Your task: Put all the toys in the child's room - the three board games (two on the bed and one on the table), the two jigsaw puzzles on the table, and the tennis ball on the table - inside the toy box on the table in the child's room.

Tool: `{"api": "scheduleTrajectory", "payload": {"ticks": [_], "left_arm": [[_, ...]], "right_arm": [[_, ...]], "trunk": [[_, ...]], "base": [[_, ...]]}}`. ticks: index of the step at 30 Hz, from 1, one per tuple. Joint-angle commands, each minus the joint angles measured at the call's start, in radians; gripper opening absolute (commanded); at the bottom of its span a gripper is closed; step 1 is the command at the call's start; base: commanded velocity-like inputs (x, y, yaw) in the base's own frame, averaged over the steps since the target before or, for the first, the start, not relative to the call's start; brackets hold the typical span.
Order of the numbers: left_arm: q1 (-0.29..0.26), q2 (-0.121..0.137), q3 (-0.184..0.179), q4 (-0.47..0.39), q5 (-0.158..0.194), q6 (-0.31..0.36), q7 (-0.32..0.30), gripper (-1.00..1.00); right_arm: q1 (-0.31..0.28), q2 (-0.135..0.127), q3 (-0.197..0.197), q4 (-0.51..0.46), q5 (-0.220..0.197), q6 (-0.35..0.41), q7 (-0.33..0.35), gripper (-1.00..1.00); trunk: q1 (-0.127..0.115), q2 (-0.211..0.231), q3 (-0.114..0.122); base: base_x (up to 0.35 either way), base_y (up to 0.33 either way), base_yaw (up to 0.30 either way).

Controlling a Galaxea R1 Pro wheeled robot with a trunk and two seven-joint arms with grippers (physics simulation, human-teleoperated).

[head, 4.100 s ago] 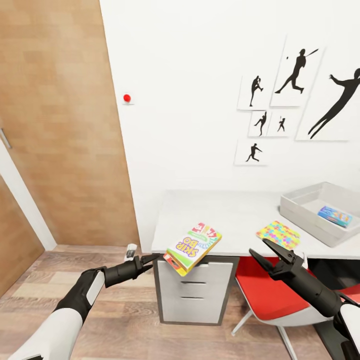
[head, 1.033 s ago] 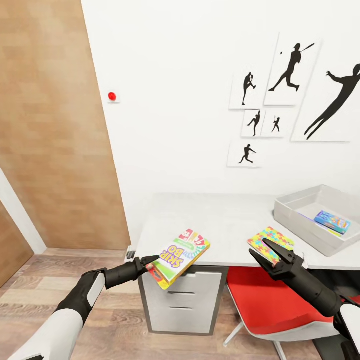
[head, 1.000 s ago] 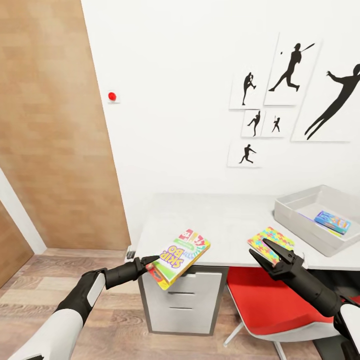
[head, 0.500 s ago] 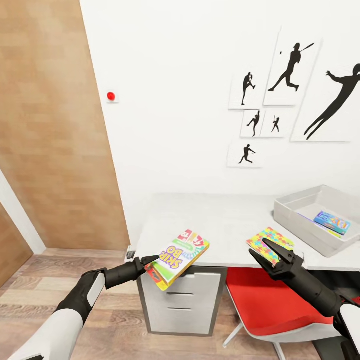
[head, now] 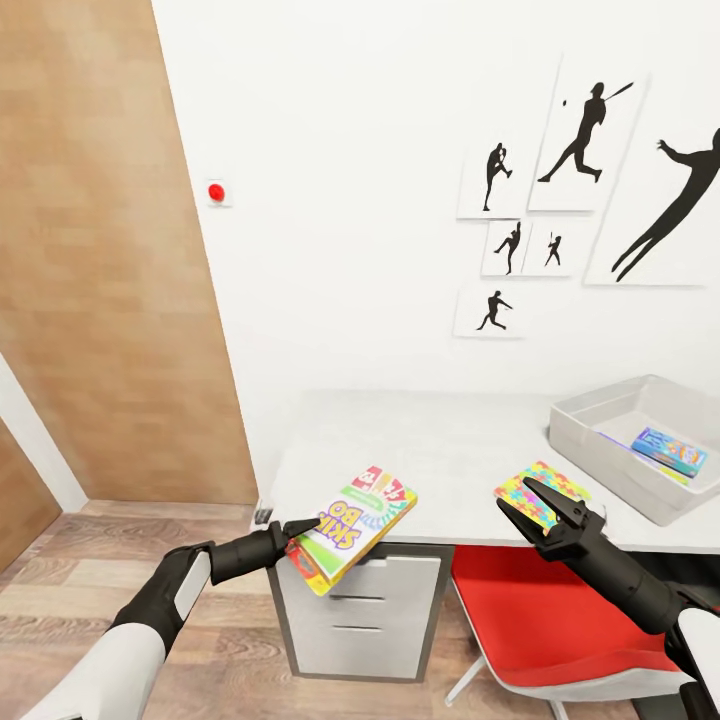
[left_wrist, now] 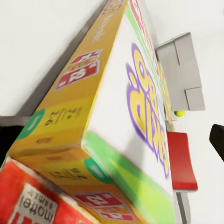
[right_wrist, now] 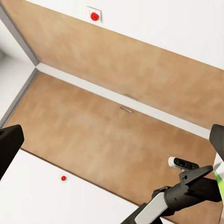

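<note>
Head view: left end effector [head: 300, 535] is open around the edge of board game [head: 360, 510] reading "SKIP BO".

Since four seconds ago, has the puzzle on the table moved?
No. The puzzle still lies at the front edge of the table, left of the toy box. The whole view shifted, so the camera moved.

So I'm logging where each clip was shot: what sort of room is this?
Most likely a child's bedroom or playroom: baseball silhouette posters on the white wall, a grey toy box and a jigsaw puzzle on the desk, with a red chair underneath.
</note>
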Motion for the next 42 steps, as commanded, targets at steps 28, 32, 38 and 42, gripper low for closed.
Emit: {"api": "scheduleTrajectory", "payload": {"ticks": [28, 32, 38, 42], "left_arm": [[-0.014, -0.011, 0.008, 0.003, 0.024, 0.004, 0.000, -1.00], [-0.014, -0.010, 0.009, 0.002, 0.025, 0.006, -0.003, -1.00], [-0.015, -0.006, 0.006, 0.001, 0.025, 0.015, -0.012, -1.00], [-0.016, 0.000, 0.008, -0.001, 0.025, 0.031, -0.014, -1.00]], "right_arm": [[-0.001, 0.001, -0.001, 0.000, 0.006, 0.005, 0.005, 1.00], [-0.001, 0.001, -0.001, 0.000, 0.008, 0.005, 0.004, 1.00], [-0.001, 0.002, 0.000, 0.000, 0.010, 0.005, 0.003, 1.00], [-0.001, 0.004, 0.001, 0.000, 0.011, 0.005, 0.001, 1.00]], "trunk": [[-0.057, 0.105, 0.046], [-0.073, 0.133, 0.059], [-0.096, 0.175, 0.078], [-0.111, 0.203, 0.090]], "base": [[0.001, 0.000, 0.000], [0.000, 0.000, 0.000], [0.000, 0.000, 0.000], [0.000, 0.000, 0.000]]}}
